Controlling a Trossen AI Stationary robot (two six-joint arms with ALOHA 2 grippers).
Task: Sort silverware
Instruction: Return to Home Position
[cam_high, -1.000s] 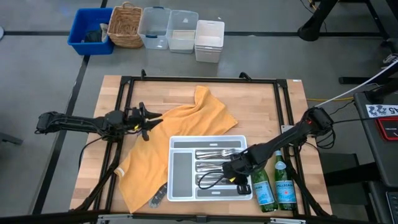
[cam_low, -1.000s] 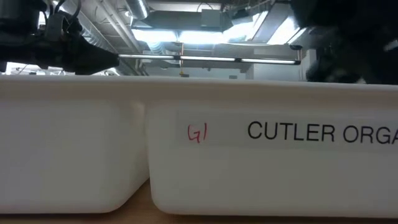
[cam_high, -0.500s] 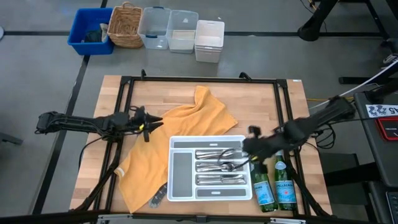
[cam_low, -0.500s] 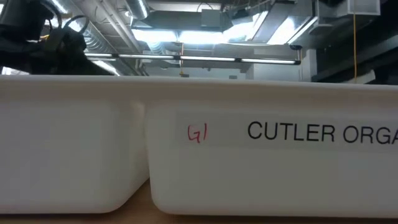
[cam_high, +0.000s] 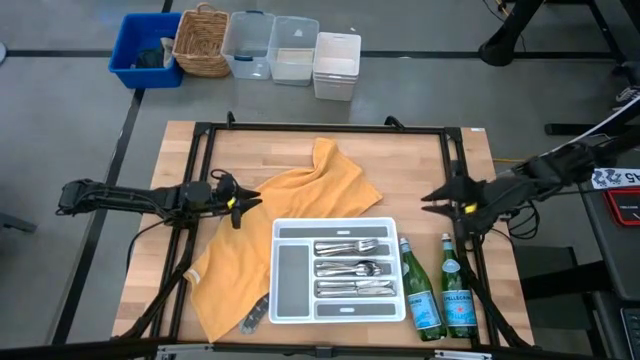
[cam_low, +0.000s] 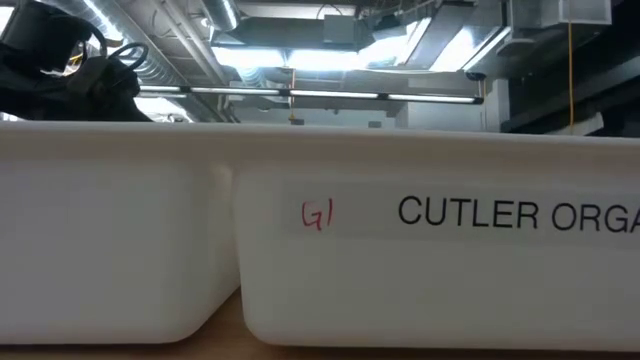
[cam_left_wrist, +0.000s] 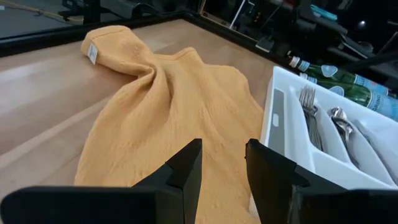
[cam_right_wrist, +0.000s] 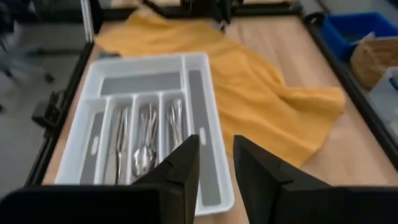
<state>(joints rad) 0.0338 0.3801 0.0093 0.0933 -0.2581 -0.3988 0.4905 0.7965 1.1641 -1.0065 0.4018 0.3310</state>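
Silver cutlery (cam_high: 348, 269) lies sorted in the tray (cam_high: 293, 285) at lower centre, job seemingly done, as left claw (cam_high: 250, 200) and right claw (cam_high: 428, 203) hover part-open, empty.

White tray (cam_low: 450, 290): red "G1"; "CUTLER ORGA"

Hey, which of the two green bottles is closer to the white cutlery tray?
The bottle right beside the tray's wall; the other bottle stands beyond it, nearer the table edge.
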